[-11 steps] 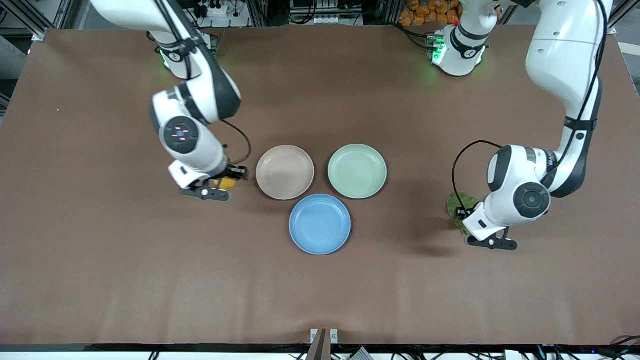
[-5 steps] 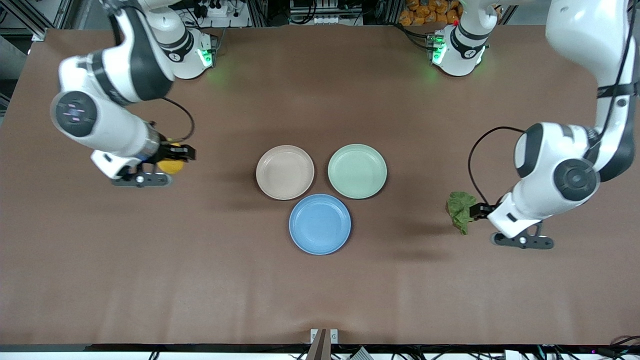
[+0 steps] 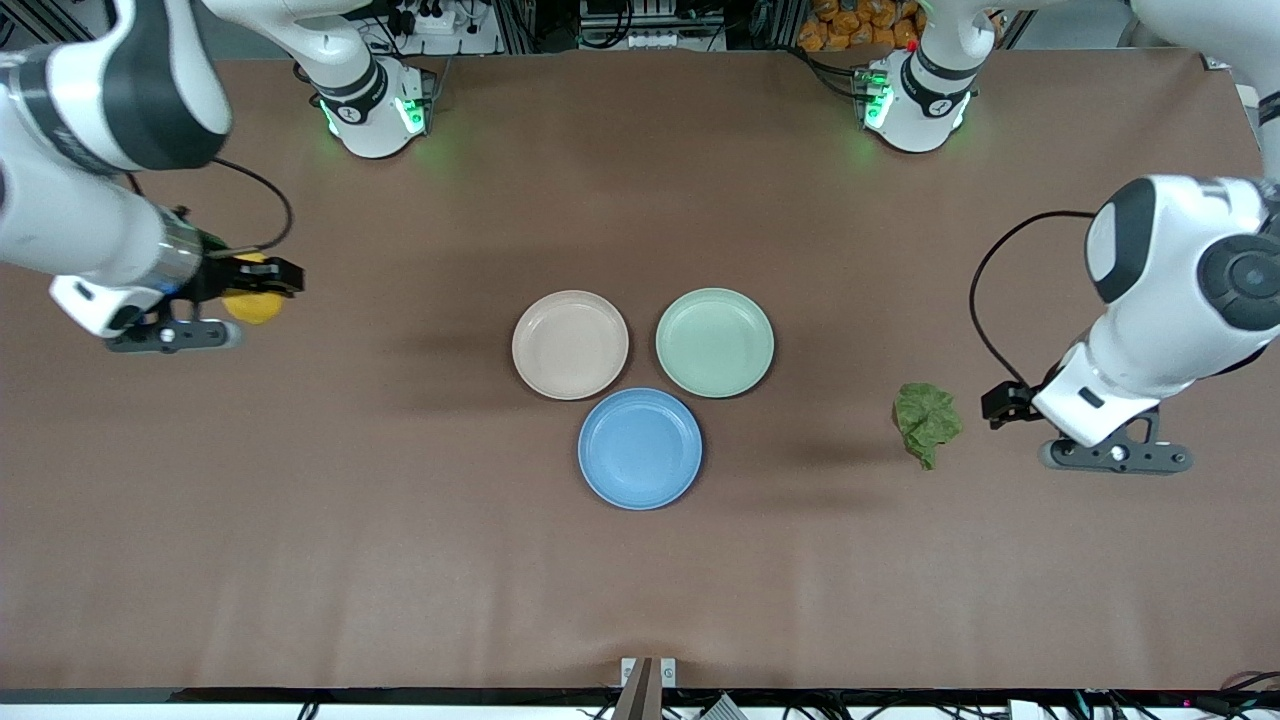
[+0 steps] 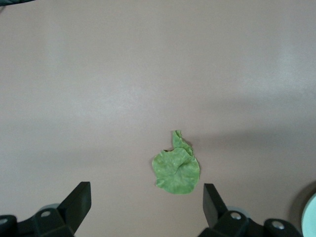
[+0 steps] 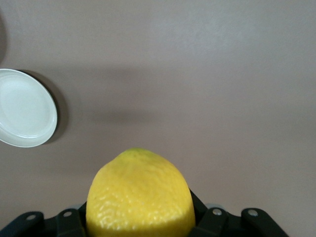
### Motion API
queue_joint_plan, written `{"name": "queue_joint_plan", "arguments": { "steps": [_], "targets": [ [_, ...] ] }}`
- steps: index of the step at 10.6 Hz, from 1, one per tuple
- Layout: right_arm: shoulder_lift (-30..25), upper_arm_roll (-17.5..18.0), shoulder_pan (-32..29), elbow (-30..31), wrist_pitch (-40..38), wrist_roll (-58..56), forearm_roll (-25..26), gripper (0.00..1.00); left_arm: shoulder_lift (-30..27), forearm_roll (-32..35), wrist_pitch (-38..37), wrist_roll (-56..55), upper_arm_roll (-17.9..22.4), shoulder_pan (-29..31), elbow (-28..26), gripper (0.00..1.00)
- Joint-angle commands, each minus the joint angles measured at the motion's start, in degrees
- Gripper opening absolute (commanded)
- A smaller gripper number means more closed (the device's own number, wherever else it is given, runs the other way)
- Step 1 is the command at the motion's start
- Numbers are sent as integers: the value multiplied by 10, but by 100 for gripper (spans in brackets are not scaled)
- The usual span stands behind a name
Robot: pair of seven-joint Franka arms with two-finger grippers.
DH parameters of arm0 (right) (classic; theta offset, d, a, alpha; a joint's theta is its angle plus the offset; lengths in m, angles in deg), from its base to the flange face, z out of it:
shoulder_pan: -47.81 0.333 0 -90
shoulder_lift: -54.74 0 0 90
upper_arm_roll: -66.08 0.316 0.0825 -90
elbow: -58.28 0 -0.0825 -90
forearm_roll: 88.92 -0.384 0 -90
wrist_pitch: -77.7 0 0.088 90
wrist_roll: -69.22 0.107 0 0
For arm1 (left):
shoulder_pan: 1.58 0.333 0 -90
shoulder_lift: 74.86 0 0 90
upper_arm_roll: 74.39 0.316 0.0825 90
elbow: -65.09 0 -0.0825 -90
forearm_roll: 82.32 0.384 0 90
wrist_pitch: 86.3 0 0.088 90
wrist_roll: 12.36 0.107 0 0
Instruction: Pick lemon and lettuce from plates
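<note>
The lemon point(image 3: 250, 302) is yellow and held in my right gripper point(image 3: 262, 288), up over bare table toward the right arm's end, well away from the plates. In the right wrist view the lemon point(image 5: 140, 192) fills the shut right gripper point(image 5: 140, 219). The lettuce point(image 3: 927, 420) lies flat on the table toward the left arm's end, off the plates. My left gripper point(image 3: 1003, 404) is open and empty, over the table beside the lettuce. The left wrist view shows the lettuce point(image 4: 177, 168) apart from the open left gripper point(image 4: 145, 207). The beige-pink plate point(image 3: 570, 345) and the mint green plate point(image 3: 714, 342) hold nothing.
A bright blue plate point(image 3: 640, 448) sits nearer the front camera than the two plates and touches neither. The beige-pink plate's rim point(image 5: 24, 108) shows in the right wrist view, and the mint plate's edge point(image 4: 312, 217) in the left wrist view.
My right arm swung away from the plates toward its end of the table with the lemon. My left gripper let go of the lettuce and drew back; the lettuce stayed on the table.
</note>
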Motion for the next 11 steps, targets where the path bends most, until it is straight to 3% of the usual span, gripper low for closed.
{"name": "queue_joint_plan", "arguments": {
  "steps": [1,5,11],
  "targets": [
    [-25,4,-38,-2,-4,-63,21,61,-31,8,-21,-45,-8,3,-9,100],
    [-42,3,-48,13,33,-63,23,61,-62,5,-54,-76,-11,-1,-8,100],
    [-97,4,-52,111,114,-63,23,61,-89,5,-71,-73,-12,3,-8,100]
  ]
}}
